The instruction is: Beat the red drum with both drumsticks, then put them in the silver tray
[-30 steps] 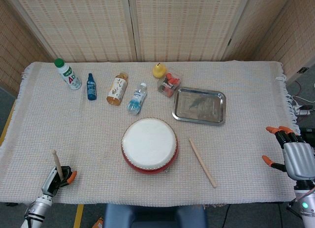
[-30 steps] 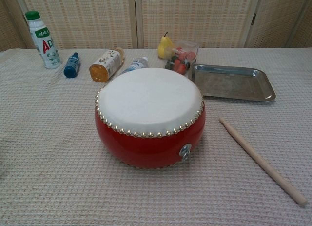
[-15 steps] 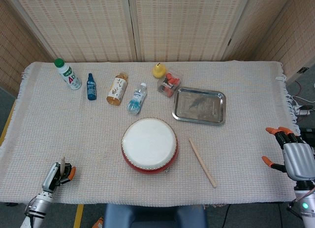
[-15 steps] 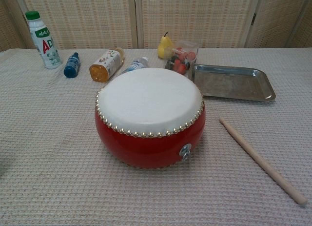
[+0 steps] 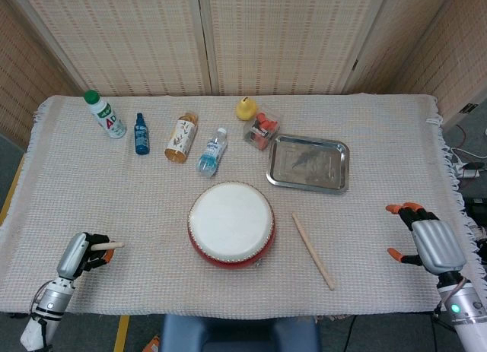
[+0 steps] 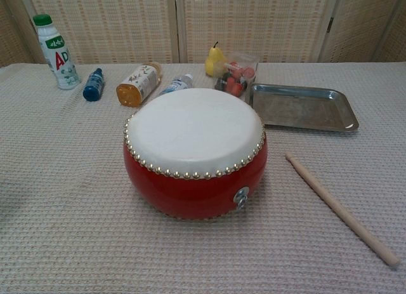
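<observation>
The red drum (image 5: 231, 224) (image 6: 195, 153) with a white skin stands at the table's middle front. Right of it a wooden drumstick (image 5: 313, 251) (image 6: 341, 209) lies loose on the cloth. My left hand (image 5: 80, 253) hovers at the front left corner and grips the other drumstick (image 5: 107, 245), whose short visible end points right toward the drum. My right hand (image 5: 422, 242) is over the front right part of the table, fingers spread, holding nothing. The silver tray (image 5: 308, 163) (image 6: 303, 108) sits behind the loose stick. Neither hand shows in the chest view.
Along the back stand a green-capped white bottle (image 5: 104, 114), a small blue bottle (image 5: 141, 134), a lying amber bottle (image 5: 181, 137), a lying water bottle (image 5: 212, 151), a yellow pear (image 5: 245, 108) and a clear box of red items (image 5: 261, 130).
My left hand has tipped its drumstick from upright to pointing right toward the drum. My right hand has moved left and inward over the table's edge.
</observation>
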